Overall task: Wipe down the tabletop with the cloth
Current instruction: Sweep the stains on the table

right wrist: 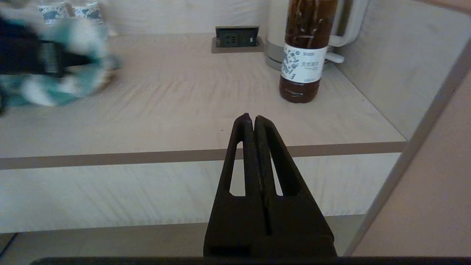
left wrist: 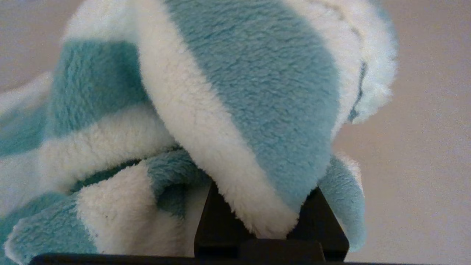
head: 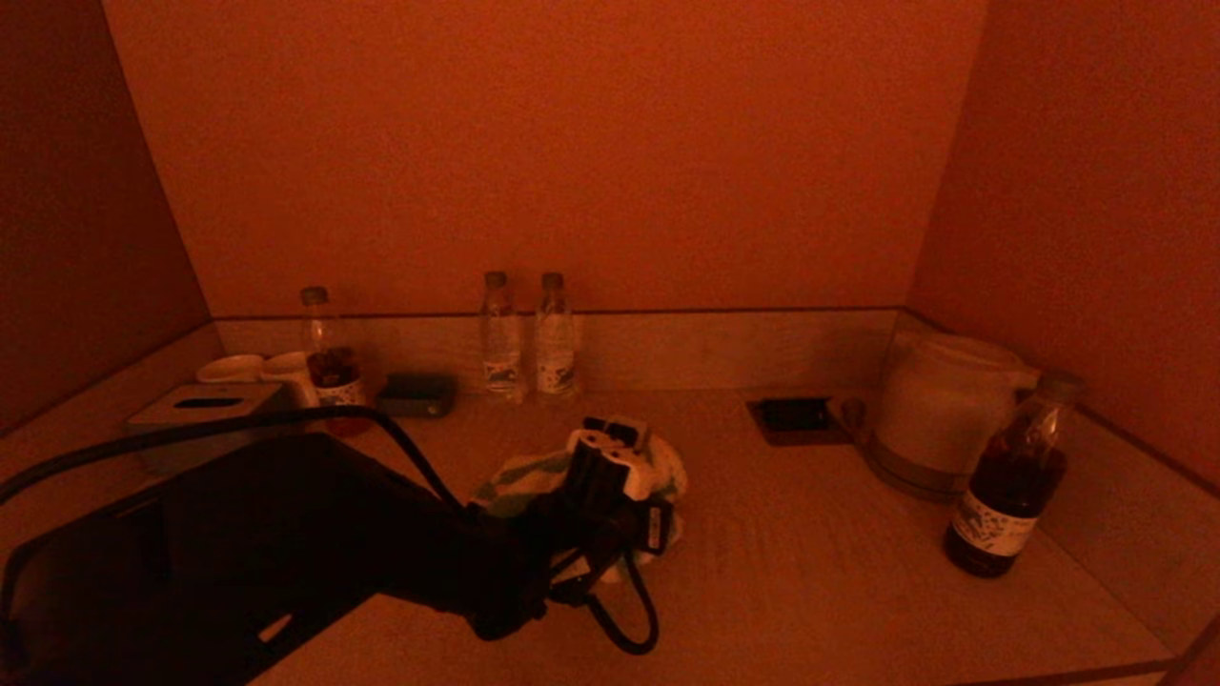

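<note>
A fluffy cloth with teal and white stripes [head: 519, 476] lies bunched on the light wooden tabletop [head: 801, 543] near its middle. My left gripper [head: 610, 457] is over it and is shut on a fold of the cloth [left wrist: 235, 121]; the fold covers the fingertips in the left wrist view. The cloth also shows in the right wrist view [right wrist: 70, 77]. My right gripper [right wrist: 253, 118] is shut and empty, held in front of the table's front edge, out of the head view.
At the back stand two clear water bottles [head: 526, 335], a drink bottle [head: 324, 348], cups [head: 253, 370], a tissue box [head: 205, 408] and a dark small box [head: 416, 393]. At the right are a socket panel [head: 796, 417], a white kettle [head: 939, 405] and a dark tea bottle [head: 1010, 481]. Walls enclose three sides.
</note>
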Motion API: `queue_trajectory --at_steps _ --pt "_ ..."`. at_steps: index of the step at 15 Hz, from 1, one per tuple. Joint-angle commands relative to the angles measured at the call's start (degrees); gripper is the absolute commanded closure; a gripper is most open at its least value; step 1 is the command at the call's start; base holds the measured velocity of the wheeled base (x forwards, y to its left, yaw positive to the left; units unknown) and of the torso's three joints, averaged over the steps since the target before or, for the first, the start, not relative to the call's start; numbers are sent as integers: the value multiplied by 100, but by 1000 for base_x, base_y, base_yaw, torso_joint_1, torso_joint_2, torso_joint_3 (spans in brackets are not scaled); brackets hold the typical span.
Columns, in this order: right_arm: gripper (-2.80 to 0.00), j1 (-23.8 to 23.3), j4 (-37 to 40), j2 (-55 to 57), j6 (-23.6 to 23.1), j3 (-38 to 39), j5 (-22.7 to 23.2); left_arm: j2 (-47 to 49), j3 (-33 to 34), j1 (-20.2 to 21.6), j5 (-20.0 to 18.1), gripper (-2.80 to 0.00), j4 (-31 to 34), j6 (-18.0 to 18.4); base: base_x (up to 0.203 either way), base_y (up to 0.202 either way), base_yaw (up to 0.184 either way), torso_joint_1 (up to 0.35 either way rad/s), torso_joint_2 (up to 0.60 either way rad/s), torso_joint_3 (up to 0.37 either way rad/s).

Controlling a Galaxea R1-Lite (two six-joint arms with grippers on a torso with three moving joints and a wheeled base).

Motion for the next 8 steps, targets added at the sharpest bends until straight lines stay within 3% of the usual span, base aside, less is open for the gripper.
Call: queue_trajectory --at_steps 1,8 --pt "0 0 2 7 -1 1 0 285 -418 -330 14 0 0 28 0 0 0 0 0 0" --pt "0 0 2 7 -1 1 0 467 -1081 -659 8 0 316 98 0 0 0 0 0 0"
